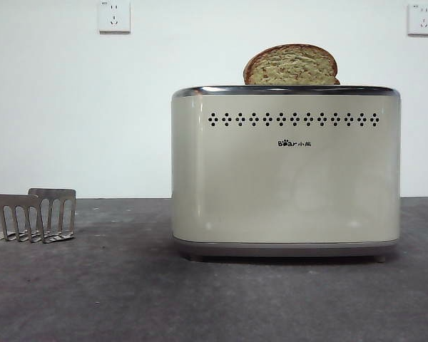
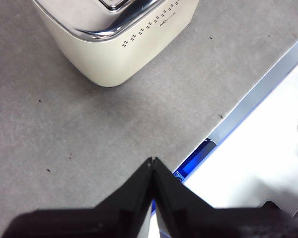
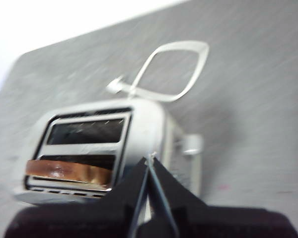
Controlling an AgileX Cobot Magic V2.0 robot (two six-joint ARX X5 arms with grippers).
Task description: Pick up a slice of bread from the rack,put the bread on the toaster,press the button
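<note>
Both the right gripper [image 3: 149, 157] and left gripper [image 2: 152, 159] have jaws together, empty; slice of bread [image 1: 291, 65] seated in toaster [image 1: 285, 178], rack [image 1: 31, 215] well apart.

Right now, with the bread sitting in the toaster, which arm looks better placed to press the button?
Probably the right. Its shut claw hangs off the right end of the boxy cream toaster, close to the side lever, with the tan bread slice in its slot. The left claw hangs off beside the toaster.

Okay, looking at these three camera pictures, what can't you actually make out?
- Lower part of the slice of bread: hidden inside the toaster, front view.
- Toaster's lever: right wrist view blurred, position unclear.
- Rack: absent from the right wrist view.
- Both grippers: outside the front view.
</note>
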